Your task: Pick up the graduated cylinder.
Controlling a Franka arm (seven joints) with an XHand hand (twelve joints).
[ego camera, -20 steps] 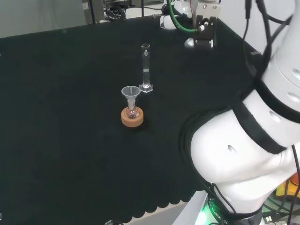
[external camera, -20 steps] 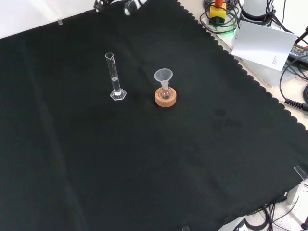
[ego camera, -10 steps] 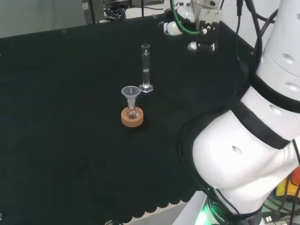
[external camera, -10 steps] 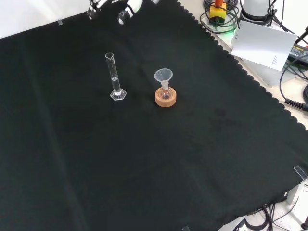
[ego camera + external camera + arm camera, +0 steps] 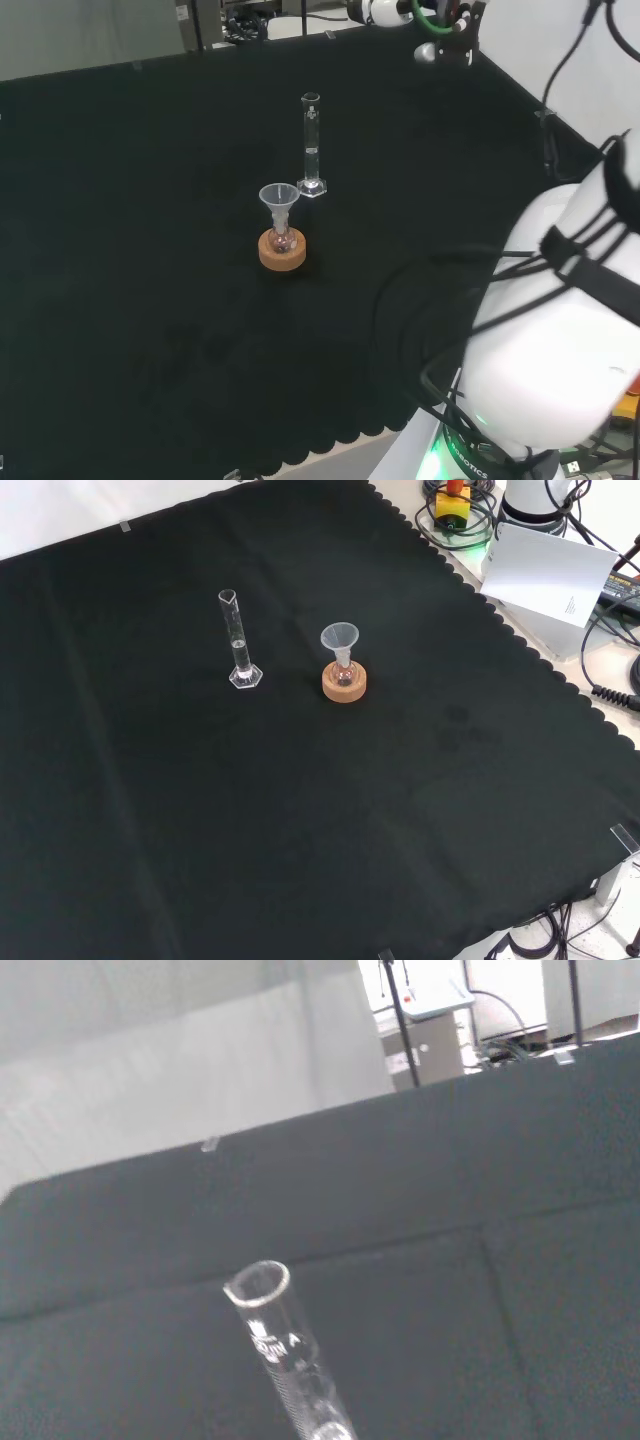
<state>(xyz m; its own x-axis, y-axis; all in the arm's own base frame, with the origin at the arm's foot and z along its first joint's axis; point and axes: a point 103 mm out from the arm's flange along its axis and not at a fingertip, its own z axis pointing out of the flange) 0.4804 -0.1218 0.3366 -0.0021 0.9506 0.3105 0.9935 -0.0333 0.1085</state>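
Your hand [image 5: 445, 40] sits at the head view's top edge, well apart from the graduated cylinder [image 5: 312, 145], which lies down and to its left there. The cylinder stands upright on the black cloth [image 5: 300, 810], long axis vertical, so approach from the side. Your fingers are set well open; nothing appears held.

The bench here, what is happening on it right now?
Nothing is being held yet. The robot's hand is at the far edge of the black cloth in the head view, apart from the glassware. The tall measuring cylinder stands upright and untouched, beside a small flask with a funnel on a cork ring.
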